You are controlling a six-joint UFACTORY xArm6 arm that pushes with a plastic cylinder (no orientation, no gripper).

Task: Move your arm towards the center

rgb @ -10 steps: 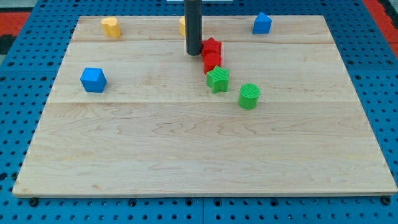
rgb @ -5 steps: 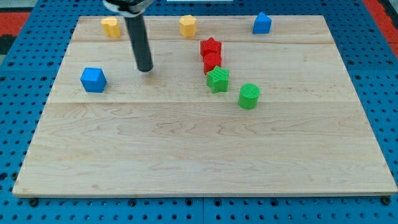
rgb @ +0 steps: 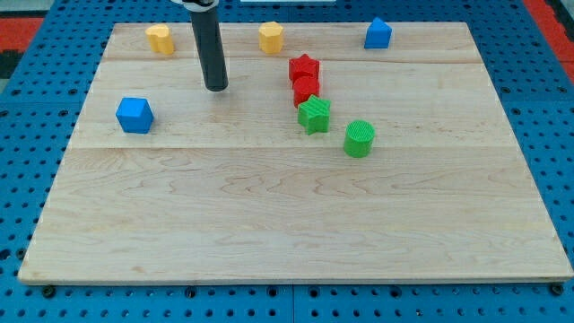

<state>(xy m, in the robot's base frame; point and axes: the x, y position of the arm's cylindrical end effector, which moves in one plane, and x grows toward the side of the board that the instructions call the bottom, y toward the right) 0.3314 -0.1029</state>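
My tip point(rgb: 216, 87) rests on the wooden board point(rgb: 287, 215) in its upper left part. It stands between the blue cube point(rgb: 134, 115) to the view's left and the red star point(rgb: 305, 67) to the view's right, touching neither. Below the red star a red cylinder point(rgb: 307, 90) leans on a green star point(rgb: 314, 115). A green cylinder point(rgb: 360, 138) stands lower right of them. My tip is up and to the left of the board's middle.
A yellow heart-shaped block point(rgb: 160, 38) and a yellow hexagon block point(rgb: 271, 37) sit near the top edge, either side of the rod. A blue pointed block point(rgb: 378, 33) sits at the top right. Blue pegboard point(rgb: 27, 179) surrounds the board.
My tip moved from beside the red star far to the view's left, then a little up and right. No block has moved.
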